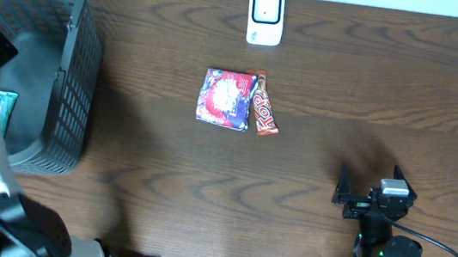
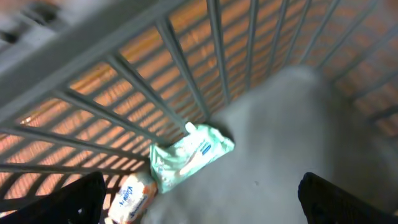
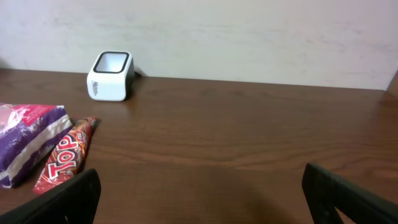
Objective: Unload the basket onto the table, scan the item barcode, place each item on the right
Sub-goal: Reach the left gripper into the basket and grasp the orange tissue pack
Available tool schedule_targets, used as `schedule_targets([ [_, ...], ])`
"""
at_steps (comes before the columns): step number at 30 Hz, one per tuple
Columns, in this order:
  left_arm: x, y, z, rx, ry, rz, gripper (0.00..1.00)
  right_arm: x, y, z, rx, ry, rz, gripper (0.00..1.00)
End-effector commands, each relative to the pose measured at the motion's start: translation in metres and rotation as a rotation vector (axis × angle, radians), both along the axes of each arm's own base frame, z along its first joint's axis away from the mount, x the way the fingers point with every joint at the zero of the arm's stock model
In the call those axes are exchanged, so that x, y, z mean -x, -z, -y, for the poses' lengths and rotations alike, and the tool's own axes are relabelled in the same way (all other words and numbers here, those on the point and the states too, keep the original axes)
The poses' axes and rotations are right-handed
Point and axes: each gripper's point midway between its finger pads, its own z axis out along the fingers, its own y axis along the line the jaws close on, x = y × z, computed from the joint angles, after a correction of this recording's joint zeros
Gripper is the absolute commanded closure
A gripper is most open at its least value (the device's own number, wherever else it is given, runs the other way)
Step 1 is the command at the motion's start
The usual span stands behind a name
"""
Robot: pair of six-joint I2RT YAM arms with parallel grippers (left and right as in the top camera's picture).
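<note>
**Item retrieval for barcode scanning.** The likely item, a crumpled green packet [image 2: 189, 155], lies on the floor of the grey basket [image 2: 186, 68], close against its slatted wall. A small white-and-orange packet [image 2: 130, 196] lies just beside it. The left gripper [image 2: 199, 186] hangs above them inside the basket, jaws spread wide and holding nothing. The scanner [image 1: 265, 16] stands at the far edge of the table [image 1: 346, 90], well apart from the basket. A purple packet [image 1: 226, 99] and a Top bar [image 1: 264, 115] lie touching at mid-table (whether they await scanning cannot be told). The right gripper [image 1: 369, 192] rests near the front edge, released and empty.

Risks, as judged:
- The closing fingers may catch both basket items, which lie very close together.
- They may pinch only a soft fold, which slips on lifting.
- The wall may block one finger.
- The barcode is not visible, so it may end up facing away from the scanner.
</note>
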Motion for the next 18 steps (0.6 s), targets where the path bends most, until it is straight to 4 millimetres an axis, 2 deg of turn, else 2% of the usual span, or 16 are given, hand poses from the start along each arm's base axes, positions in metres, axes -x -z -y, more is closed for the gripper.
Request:
schedule_targets([
  [1,0.001,0.027,-0.004,0.031,0.030,-0.102,0.01,0.000,0.001,-0.001,0.004,-0.004,-0.001,0.01],
  [4,0.010,0.047,-0.010,0.034,-0.017,-0.186,0.02,0.000,0.001,-0.001,0.004,-0.004,-0.001,0.01],
  [7,0.028,0.063,-0.016,0.035,-0.125,-0.261,0.02,0.000,0.001,-0.001,0.004,-0.004,-0.001,0.01],
  [14,0.043,0.099,-0.011,0.093,-0.161,-0.360,0.02,0.000,0.001,-0.001,0.004,-0.004,-0.001,0.01],
  [18,0.068,0.107,-0.016,0.081,-0.327,-0.368,0.02,0.000,0.001,-0.001,0.004,-0.004,-0.001,0.01],
])
